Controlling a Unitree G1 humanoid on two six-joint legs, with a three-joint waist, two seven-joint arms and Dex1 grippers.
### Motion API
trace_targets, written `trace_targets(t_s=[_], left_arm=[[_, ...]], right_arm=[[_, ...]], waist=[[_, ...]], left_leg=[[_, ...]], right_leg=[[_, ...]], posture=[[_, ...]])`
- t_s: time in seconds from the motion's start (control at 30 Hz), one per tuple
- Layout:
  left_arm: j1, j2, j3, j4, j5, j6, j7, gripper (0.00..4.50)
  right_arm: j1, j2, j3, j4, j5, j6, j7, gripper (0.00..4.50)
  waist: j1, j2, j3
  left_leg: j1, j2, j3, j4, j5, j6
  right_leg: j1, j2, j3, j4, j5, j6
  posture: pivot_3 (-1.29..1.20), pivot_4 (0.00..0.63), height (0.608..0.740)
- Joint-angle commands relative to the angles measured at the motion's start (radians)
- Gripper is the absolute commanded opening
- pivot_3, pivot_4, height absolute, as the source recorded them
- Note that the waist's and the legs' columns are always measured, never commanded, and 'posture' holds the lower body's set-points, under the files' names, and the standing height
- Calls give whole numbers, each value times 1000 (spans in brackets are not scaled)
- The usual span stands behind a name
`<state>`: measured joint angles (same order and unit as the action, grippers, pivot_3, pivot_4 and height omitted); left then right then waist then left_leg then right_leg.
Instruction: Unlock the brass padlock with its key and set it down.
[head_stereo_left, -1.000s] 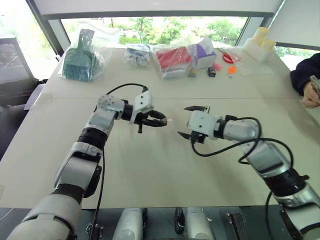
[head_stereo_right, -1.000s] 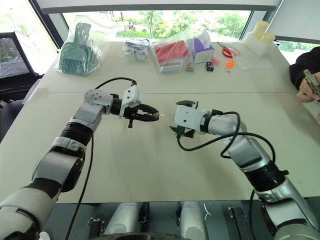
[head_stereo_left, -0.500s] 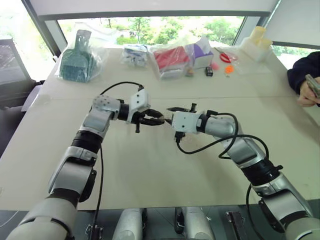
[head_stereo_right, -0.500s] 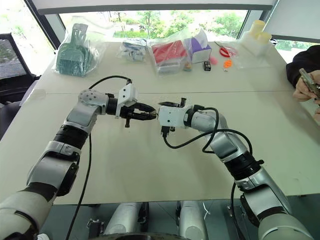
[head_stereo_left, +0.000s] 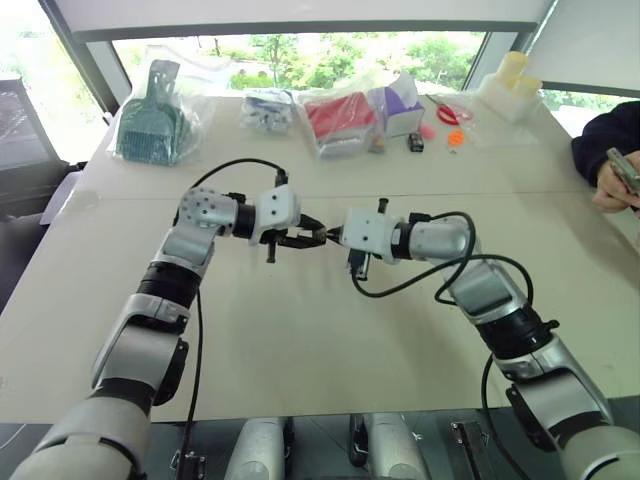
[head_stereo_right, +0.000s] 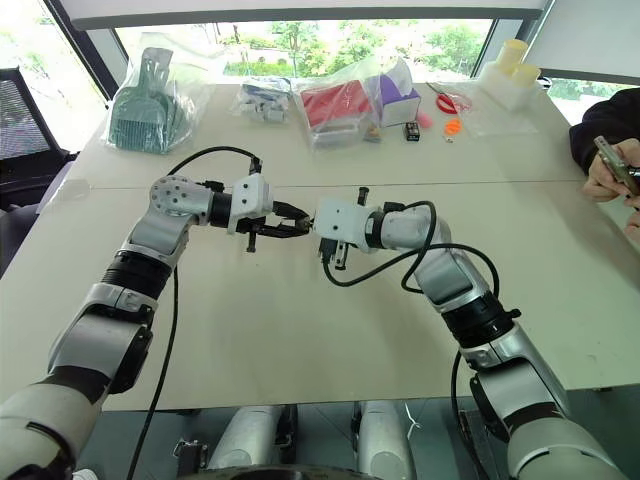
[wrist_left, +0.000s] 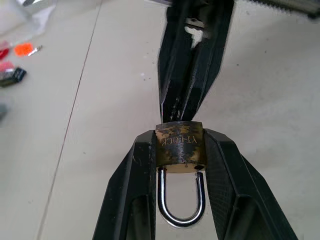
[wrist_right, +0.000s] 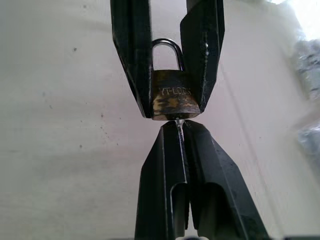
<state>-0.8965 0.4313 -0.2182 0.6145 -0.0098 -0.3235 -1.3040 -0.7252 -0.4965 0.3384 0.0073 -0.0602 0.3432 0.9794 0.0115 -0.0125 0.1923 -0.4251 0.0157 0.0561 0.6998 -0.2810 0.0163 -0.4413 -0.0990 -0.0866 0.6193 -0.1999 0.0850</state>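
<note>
Both claws meet mid-air over the near middle of the tabletop (head_stereo_left: 300, 330). Left claw (wrist_left: 178, 150) pinches the brass padlock (wrist_left: 179, 150) by its body, shackle pointing back toward its wrist, popped open. Right claw (wrist_right: 176, 131) is squeezed tight on the key (wrist_right: 178, 122), just a sliver showing at the lock's bottom face. We judge the step as key turning. To do it well we keep the key straight on the keyway, roll the right wrist only, and let the left grip hold firm so the body won't spin. No side push, since a thin key could slip or bend. Far side: bagged clutter (head_stereo_left: 345, 118) and a person's hand (head_stereo_left: 610, 185) at far right, both well apart.
</note>
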Motion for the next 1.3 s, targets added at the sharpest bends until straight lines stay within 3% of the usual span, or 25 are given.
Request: trace_targets(t_s=[0.03, 0.13, 0.33, 0.43, 0.57, 1.03, 1.13, 1.27, 1.3], left_arm=[[-21, -3, 5, -27, 0, -150, 33, 756], [-26, -1, 7, -12, 0, -159, 35, 756], [-30, 35, 43, -31, -129, 202, -107, 756], [-21, 64, 43, -71, -161, 310, -166, 756], [-27, 64, 56, -88, -185, 382, -182, 756], [-44, 56, 61, -104, -210, 456, -198, 756], [-47, 54, 60, -94, -211, 453, -191, 756], [-51, 46, 68, -100, -223, 477, -182, 756], [-51, 45, 68, -102, -224, 480, -182, 756]], right_arm=[[-62, 34, -5, -3, 95, 133, 87, 60], [-76, 29, -1, 1, 61, 56, 69, 60], [-2, -71, 36, 73, -242, -581, -250, 60], [34, -93, 27, 93, -298, -750, -345, 874], [45, -93, 21, 109, -334, -852, -407, 2941], [-7, -42, 39, 184, -363, -965, -429, 2941], [-15, -34, 39, 194, -368, -979, -431, 2106], [-19, -27, 41, 198, -377, -994, -432, 94], [-19, -25, 42, 199, -379, -995, -432, 35]], waist=[[0, 0, 0], [1, 0, 0], [-1, 0, 0], [-6, 0, 0], [-7, 0, 0], [-4, 0, 0], [-4, 0, 0], [-5, 0, 0], [-5, 0, 0]], left_leg=[[0, 0, 0, 0, 0, 0], [0, 0, 0, 0, 0, 0], [0, 0, 2, 0, 0, 0], [0, 0, 2, 0, 0, 0], [0, 0, 2, 0, 1, -1], [0, 0, 2, 0, 1, -1], [0, 0, 2, 0, 1, -1], [0, 0, 2, 0, 1, -1], [0, 0, 2, 0, 1, -1]], right_leg=[[0, 0, 0, 0, 0, 0], [0, 0, 0, 0, 0, 0], [0, 0, 0, 0, 0, 1], [-1, 0, 0, 0, 0, 1], [-1, 0, 0, 1, 0, 1], [0, 0, 0, 1, 0, 1], [0, 0, 0, 1, 0, 0], [0, 0, 0, 1, 0, 1], [0, 0, 0, 1, 0, 1]], posture=[[0, 150, 740], [0, 150, 740], [0, 150, 740], [0, 150, 740], [0, 150, 740], [0, 150, 740], [0, 150, 740], [0, 150, 740], [0, 150, 740]])
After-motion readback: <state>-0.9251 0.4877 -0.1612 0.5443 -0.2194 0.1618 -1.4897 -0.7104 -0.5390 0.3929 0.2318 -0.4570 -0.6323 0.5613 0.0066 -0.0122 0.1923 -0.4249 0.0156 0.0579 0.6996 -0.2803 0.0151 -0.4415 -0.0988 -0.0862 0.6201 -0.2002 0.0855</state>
